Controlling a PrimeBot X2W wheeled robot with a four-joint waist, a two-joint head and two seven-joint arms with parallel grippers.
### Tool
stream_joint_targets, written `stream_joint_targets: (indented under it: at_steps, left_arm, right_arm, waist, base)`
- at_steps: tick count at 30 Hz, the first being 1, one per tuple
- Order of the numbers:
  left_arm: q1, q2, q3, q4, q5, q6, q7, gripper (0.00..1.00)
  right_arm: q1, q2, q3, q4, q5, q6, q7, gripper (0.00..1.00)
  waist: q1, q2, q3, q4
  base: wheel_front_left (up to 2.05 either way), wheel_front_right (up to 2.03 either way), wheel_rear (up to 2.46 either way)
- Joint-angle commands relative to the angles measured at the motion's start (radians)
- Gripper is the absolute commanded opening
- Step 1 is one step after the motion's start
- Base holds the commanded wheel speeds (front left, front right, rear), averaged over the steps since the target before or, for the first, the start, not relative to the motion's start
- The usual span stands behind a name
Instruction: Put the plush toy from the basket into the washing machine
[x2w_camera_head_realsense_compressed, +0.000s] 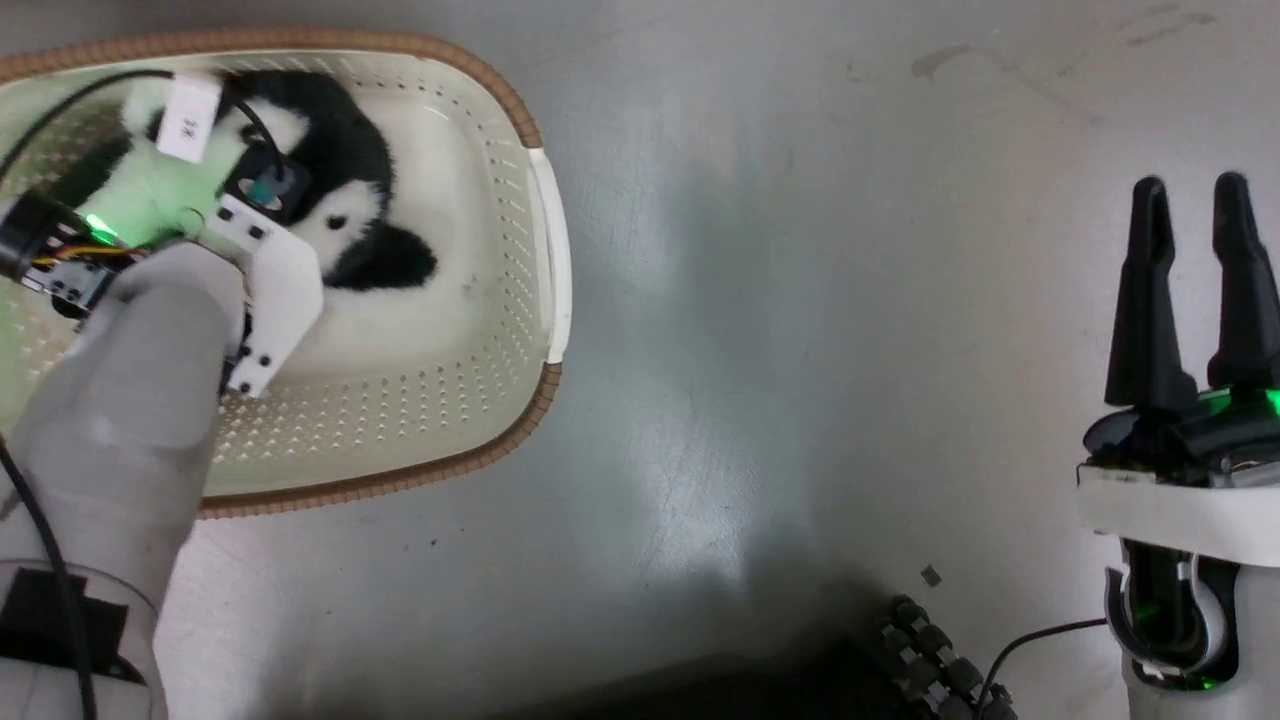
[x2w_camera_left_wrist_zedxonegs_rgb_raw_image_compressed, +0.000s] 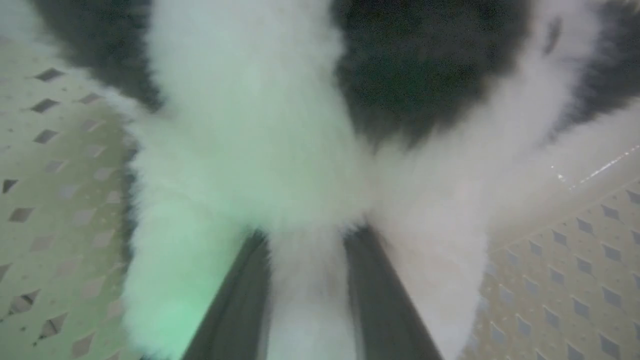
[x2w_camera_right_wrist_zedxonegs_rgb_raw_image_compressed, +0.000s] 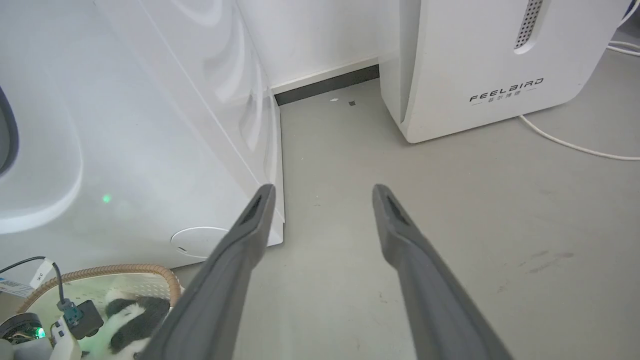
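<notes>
grasp step judged in hand: left claw (x2w_camera_left_wrist_zedxonegs_rgb_raw_image_compressed: 307, 235) pinches fur of the plush toy (x2w_camera_head_realsense_compressed: 350, 210) lying in the basket (x2w_camera_head_realsense_compressed: 545, 220) at 10 o'clock, right claw (x2w_camera_head_realsense_compressed: 1190, 190) spread at 3 o'clock; next, lift clear toward the washing machine (x2w_camera_right_wrist_zedxonegs_rgb_raw_image_compressed: 125, 125).

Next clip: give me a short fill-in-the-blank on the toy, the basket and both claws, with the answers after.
1. The plush toy lies inside the basket, which stands on the ____.
2. The left claw has ____ fur between its fingers.
3. The right claw, away from the basket, is ____ and holds nothing.
Missing words: floor; white; open.
</notes>
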Motion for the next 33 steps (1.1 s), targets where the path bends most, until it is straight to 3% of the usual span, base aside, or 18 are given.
stream_joint_targets:
  at_steps: [1,11,33]
  left_arm:
    - [-0.004,0.025,-0.017,0.059,-0.005,-0.012,0.015,0.0]
    - [-0.052,0.014,-0.053,0.161,-0.041,-0.022,-0.014,0.0]
    - [0.167,-0.16,-0.045,0.165,-0.162,-0.034,-0.271,0.0]
  right_arm:
    - [-0.032,0.001,0.003,-0.011,0.017,-0.001,-0.012,1.0]
    - [-0.05,0.001,0.005,0.017,0.038,-0.001,-0.033,1.0]
    - [0.1,0.001,-0.001,0.099,-0.039,-0.001,-0.034,1.0]
  waist:
    - [0.0,0.0,0.016,-0.013]
    - [0.0,0.0,-0.03,-0.019]
    - [0.0,0.0,-0.491,0.106]
  base:
    - [0.0,0.0,0.0]
    - [0.0,0.0,0.0]
    - [0.0,0.0,0.0]
